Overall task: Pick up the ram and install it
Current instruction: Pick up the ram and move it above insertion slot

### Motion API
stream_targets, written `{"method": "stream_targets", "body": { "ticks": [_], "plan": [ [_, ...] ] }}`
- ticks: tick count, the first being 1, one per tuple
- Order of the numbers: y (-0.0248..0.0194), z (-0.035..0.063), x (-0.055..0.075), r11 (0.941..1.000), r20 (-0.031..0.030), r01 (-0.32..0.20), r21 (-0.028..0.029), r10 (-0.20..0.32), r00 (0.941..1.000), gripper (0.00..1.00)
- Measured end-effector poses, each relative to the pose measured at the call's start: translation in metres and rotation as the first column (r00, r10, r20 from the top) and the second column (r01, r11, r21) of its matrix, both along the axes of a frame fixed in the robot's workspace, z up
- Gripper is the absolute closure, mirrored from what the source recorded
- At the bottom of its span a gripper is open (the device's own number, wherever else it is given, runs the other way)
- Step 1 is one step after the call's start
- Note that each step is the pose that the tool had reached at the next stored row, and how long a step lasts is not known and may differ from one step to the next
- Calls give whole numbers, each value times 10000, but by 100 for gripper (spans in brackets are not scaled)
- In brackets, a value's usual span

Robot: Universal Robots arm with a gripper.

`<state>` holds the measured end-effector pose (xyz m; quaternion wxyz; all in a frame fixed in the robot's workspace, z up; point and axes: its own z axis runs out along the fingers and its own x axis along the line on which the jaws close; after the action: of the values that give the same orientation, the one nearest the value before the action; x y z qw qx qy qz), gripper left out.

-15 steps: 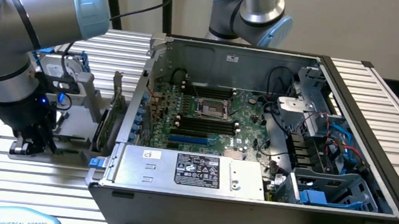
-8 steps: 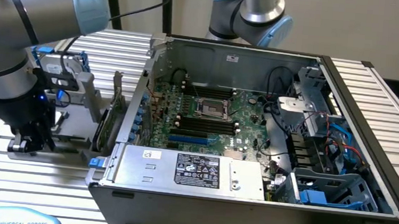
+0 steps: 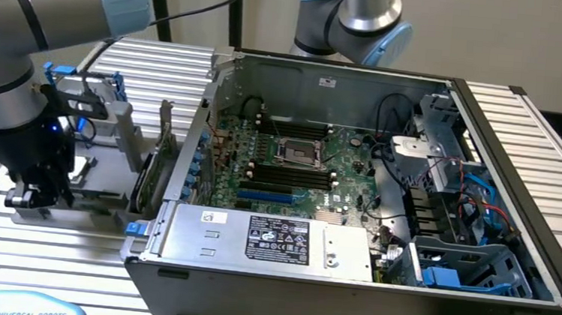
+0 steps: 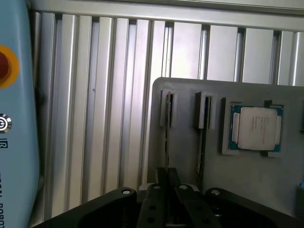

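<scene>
Around your work, a grey tray (image 4: pixel 185 142) lay on the ribbed counter (image 4: pixel 118 95), just beside the open computer case (image 3: pixel 351 283) and toward the counter's edge at the exterior view's left. A green expansion card (image 3: pixel 157 163) stood upright between tray and case. A blue controller (image 4: pixel 14 142) sat on the counter near the tray. In the tray, a silver processor chip (image 4: pixel 257 127) lay flat in its recess, and a second memory stick (image 4: pixel 202 142) stood in the slot next to yours, close alongside.

The ram (image 4: pixel 166 133) stood on its thin edge in its tray slot, with its long axis along the counter's ribs. Your arm (image 3: pixel 15 91) was down over the tray, and you had the jaws closed on the ram's near end.
</scene>
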<state>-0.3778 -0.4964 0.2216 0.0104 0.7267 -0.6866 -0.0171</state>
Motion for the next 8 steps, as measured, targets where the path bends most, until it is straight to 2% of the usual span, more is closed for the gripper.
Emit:
{"method": "stream_targets", "body": {
  "ticks": [8],
  "plan": [
    [0,217,4,10000,-25,0,0,0,10000,87]
  ]
}}
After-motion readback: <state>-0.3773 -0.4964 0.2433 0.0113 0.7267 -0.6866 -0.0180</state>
